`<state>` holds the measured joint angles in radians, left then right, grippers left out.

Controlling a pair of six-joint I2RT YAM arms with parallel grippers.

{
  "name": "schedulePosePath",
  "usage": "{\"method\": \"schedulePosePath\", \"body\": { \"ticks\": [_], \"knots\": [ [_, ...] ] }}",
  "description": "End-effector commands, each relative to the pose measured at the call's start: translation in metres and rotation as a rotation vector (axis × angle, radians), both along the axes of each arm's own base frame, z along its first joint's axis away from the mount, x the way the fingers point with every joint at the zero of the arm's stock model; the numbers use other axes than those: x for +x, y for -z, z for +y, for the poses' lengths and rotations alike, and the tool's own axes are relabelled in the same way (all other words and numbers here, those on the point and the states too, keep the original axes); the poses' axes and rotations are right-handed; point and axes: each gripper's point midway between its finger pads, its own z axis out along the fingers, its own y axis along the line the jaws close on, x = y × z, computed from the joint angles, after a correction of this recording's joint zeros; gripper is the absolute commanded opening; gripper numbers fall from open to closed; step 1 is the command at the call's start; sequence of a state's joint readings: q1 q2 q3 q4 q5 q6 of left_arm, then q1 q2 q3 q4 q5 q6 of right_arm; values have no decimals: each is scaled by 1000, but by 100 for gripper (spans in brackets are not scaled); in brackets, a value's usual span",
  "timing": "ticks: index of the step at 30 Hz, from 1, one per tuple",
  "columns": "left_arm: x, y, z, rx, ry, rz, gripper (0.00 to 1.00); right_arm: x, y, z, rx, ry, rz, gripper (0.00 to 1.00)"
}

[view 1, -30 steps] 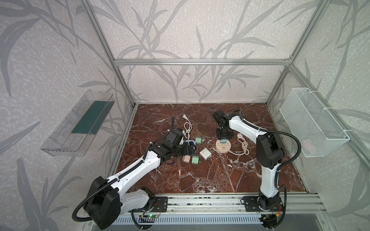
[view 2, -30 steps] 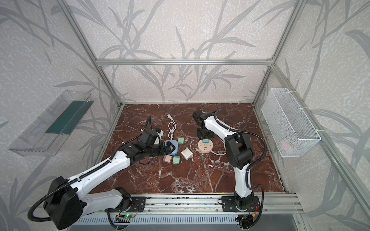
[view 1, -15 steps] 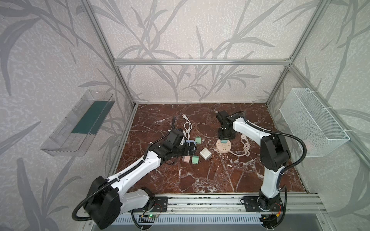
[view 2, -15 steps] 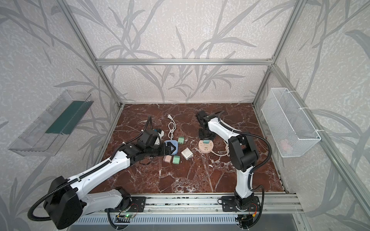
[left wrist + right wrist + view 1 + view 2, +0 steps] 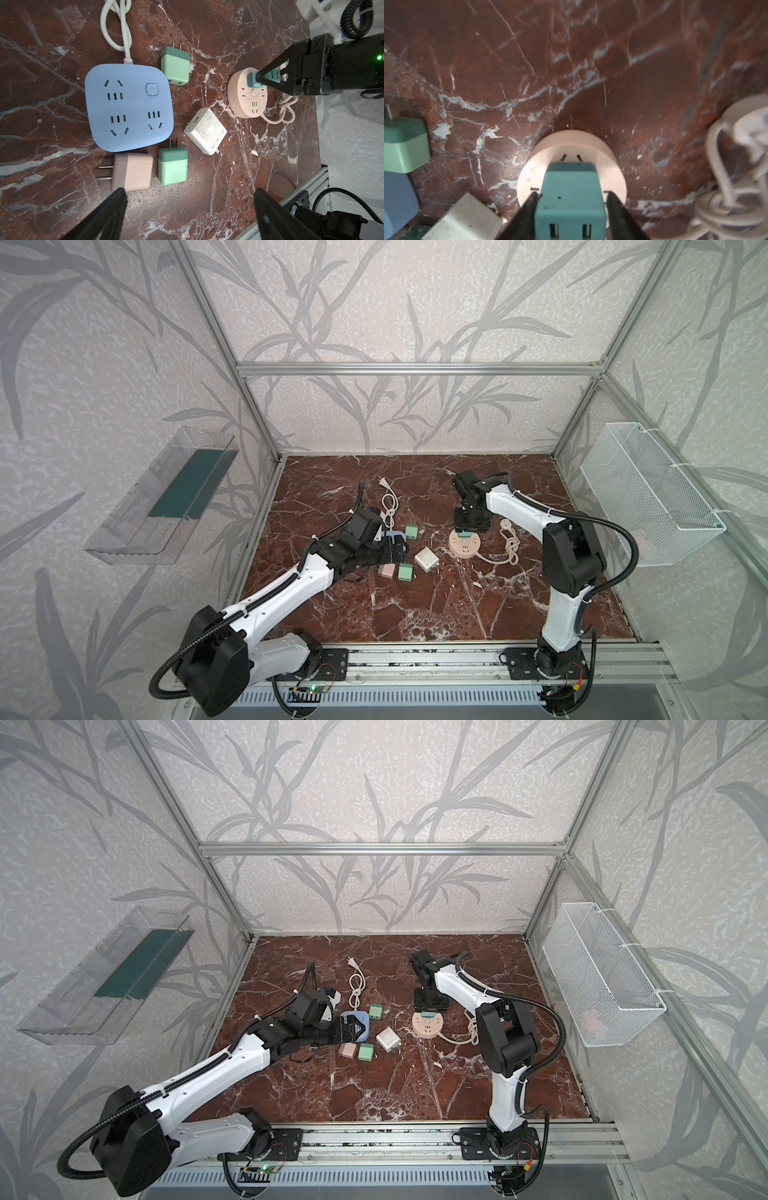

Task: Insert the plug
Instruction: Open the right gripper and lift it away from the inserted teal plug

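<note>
Marble tabletop (image 5: 415, 605): blue power strip (image 5: 128, 108), round socket (image 5: 243, 101), loose adapters (image 5: 172, 166).

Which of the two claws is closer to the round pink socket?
Right. The right gripper sits over the socket, fingers flanking the plug standing in it; the left gripper hovers apart, near the blue strip.

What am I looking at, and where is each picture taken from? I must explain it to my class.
Two white robot arms stand at the front of a marble table. Both top views look down from one camera head above; each other picture comes from a camera on an arm's wrist. Each arm ends in a two-fingered tool. The left tool hangs open near a blue power strip, two green plugs, a pink plug and a white charger. The right tool flanks a teal plug standing in a round pink power strip; a thin gap shows at one finger, so it seems loosened.
</note>
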<state>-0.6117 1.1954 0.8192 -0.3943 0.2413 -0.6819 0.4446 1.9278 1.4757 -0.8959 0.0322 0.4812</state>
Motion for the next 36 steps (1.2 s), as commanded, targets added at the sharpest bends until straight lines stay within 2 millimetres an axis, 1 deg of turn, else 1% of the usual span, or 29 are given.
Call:
{"method": "schedulePosePath", "body": {
  "ticks": [1,4,8,10,12,13,14,16,18,21,23,26,29,31,34,36],
  "knots": [
    [3,-14,-1,-14,-4,-43,93,-13,-11,-3,13,-5,37,74],
    [5,-16,-2,-20,-7,-51,93,-11,-31,-2,21,-19,0,78],
    [7,-17,-2,-17,-9,-63,93,-11,-58,-6,14,-34,-47,79],
    [7,-17,0,-8,-12,-69,93,-15,-68,-9,-7,-46,-69,79],
    [8,-18,3,7,-17,-78,93,-22,-80,-10,-16,-66,-96,78],
    [8,-19,5,17,-24,-84,93,-27,-82,-6,-15,-83,-105,78],
    [8,-19,8,28,-28,-86,93,-34,-94,-2,3,-105,-146,78],
    [5,-19,16,63,-42,-84,93,-49,-103,9,18,-136,-191,77],
    [-2,-17,26,97,-57,-70,93,-67,-109,27,48,-186,-239,76],
    [-14,-10,41,134,-76,-45,93,-94,-113,49,67,-225,-287,75],
    [-22,-4,48,147,-86,-27,93,-114,-105,67,97,-262,-283,74],
    [-31,8,55,162,-100,-2,92,-133,-93,86,115,-313,-265,71],
    [-35,22,59,175,-112,30,91,-139,-87,95,82,-355,-274,70],
    [-37,30,60,179,-124,45,90,-138,-84,101,86,-355,-263,68],
    [-36,35,57,160,-135,59,88,-135,-82,111,105,-373,-261,62],
    [-37,38,56,148,-147,80,88,-131,-80,123,139,-421,-283,59]
  ]
}}
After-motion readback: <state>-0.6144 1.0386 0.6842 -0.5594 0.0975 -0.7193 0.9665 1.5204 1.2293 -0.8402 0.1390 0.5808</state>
